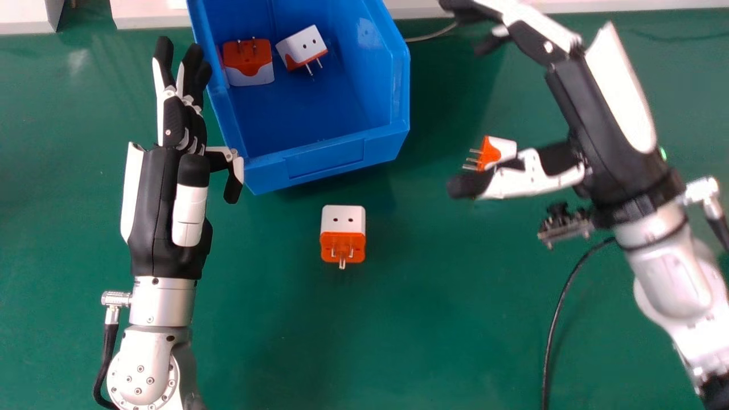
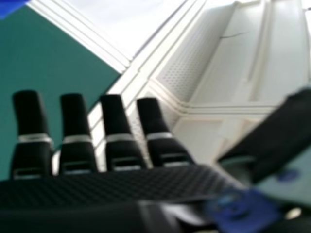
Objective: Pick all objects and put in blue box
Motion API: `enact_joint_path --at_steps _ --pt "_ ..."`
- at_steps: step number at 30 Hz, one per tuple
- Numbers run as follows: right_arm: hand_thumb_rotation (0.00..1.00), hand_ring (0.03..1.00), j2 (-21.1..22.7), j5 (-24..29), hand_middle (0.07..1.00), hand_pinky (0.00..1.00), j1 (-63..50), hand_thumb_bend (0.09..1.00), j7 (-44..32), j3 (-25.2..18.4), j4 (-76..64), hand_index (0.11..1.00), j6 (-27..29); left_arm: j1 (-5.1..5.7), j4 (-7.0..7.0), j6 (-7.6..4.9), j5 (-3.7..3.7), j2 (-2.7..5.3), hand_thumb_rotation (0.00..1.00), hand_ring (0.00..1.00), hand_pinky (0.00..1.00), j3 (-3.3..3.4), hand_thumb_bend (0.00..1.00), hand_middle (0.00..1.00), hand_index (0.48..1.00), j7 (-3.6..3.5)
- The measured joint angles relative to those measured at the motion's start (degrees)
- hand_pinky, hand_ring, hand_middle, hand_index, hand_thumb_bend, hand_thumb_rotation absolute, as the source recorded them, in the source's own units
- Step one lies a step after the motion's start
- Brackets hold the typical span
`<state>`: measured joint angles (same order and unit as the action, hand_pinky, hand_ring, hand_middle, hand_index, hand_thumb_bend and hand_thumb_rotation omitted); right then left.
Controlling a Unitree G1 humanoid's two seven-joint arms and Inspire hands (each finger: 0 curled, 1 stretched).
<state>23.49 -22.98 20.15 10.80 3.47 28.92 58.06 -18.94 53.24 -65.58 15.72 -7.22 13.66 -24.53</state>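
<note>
Inside the blue box (image 1: 296, 154) lie two orange and white plug adapters, one (image 1: 248, 62) against its left wall and another (image 1: 302, 48) beside it. A third adapter (image 1: 342, 234) rests on the green table below the box, prongs toward the robot. To the right of the box a fourth adapter (image 1: 495, 151) is partly covered by the thumb of my right hand (image 1: 603, 108), which is open above the table. My left hand (image 1: 171, 199) is open at the box's left side. In the right hand view my right hand (image 2: 119, 150) has extended fingers and holds nothing.
A black cable (image 1: 555, 319) runs over the green table (image 1: 427, 330) at the lower right. A thin pale cable (image 1: 431, 35) leads from behind the box. White ledges (image 1: 149, 14) line the table's far edge.
</note>
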Motion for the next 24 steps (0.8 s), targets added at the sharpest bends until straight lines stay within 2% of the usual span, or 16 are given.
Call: enact_joint_path --at_steps 12,16,24 --pt "0.57 0.742 -3.5 1.6 0.782 0.60 -7.5 0.937 -3.5 1.9 -0.9 0.789 0.1 0.23 -0.41 -0.02 -0.10 -0.01 0.96 1.00 0.00 0.02 1.00 1.00 1.000 0.59" --pt "0.54 0.753 -5.5 1.8 0.790 0.62 -7.8 0.979 -4.7 3.5 -0.2 0.800 -0.1 0.23 -0.41 -0.03 -0.13 0.06 0.96 1.00 0.00 -0.03 1.00 1.00 1.000 0.86" --pt "0.52 0.758 -7.4 1.0 0.802 0.63 -5.6 0.996 -7.7 7.0 7.2 0.814 -1.2 0.51 -0.52 -0.03 -0.14 0.27 0.96 1.00 0.00 -0.15 1.00 1.00 1.000 1.08"
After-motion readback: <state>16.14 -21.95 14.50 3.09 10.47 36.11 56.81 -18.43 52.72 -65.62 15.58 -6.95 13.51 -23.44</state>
